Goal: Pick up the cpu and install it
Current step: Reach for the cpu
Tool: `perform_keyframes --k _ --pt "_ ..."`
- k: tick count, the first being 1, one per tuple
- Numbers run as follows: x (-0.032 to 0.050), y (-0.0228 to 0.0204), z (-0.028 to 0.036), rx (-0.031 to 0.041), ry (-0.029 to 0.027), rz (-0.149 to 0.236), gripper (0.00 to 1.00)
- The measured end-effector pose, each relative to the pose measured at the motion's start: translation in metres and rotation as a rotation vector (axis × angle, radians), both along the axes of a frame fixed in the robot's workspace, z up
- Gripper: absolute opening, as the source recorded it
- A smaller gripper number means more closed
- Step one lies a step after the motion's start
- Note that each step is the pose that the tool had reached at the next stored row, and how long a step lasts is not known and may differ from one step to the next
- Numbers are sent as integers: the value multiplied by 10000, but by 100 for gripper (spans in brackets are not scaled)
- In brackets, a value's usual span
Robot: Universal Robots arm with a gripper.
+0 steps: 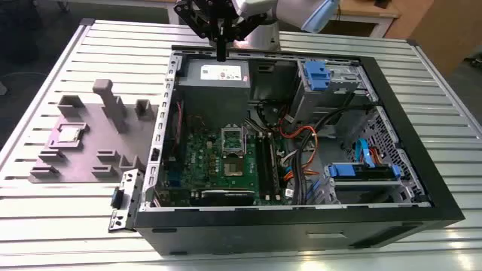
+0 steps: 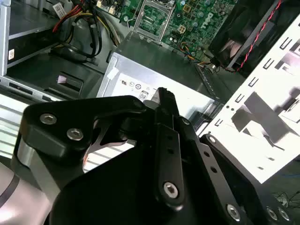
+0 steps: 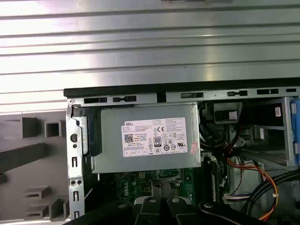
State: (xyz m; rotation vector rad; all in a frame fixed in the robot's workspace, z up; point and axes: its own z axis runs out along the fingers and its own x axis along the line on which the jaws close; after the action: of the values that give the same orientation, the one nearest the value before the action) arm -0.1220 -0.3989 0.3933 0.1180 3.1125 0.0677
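The jaws are pressed together, holding nothing, poised over the grey power supply [image 1: 211, 93] at the back of the open computer case [image 1: 301, 234]. The cpu [image 1: 69, 134] lies well apart on a purple-grey tray [image 1: 83, 164] on the desk [image 1: 60, 226], towards the exterior view's left.

We see open air above the cpu [image 1: 69, 134] on its grey fixture [image 1: 75, 165], where only a tall post [image 1: 113, 107] stands close. Inside the case [image 1: 301, 226], the power supply [image 1: 214, 87] and a tangle of cables [image 1: 297, 135] flank the socket [image 1: 232, 141]; straight above it we find clear room.
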Motion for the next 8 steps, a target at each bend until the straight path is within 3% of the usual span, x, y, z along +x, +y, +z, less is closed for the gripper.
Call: perform_keyframes --k 8 --pt "-8 0 0 0 0 0 11"
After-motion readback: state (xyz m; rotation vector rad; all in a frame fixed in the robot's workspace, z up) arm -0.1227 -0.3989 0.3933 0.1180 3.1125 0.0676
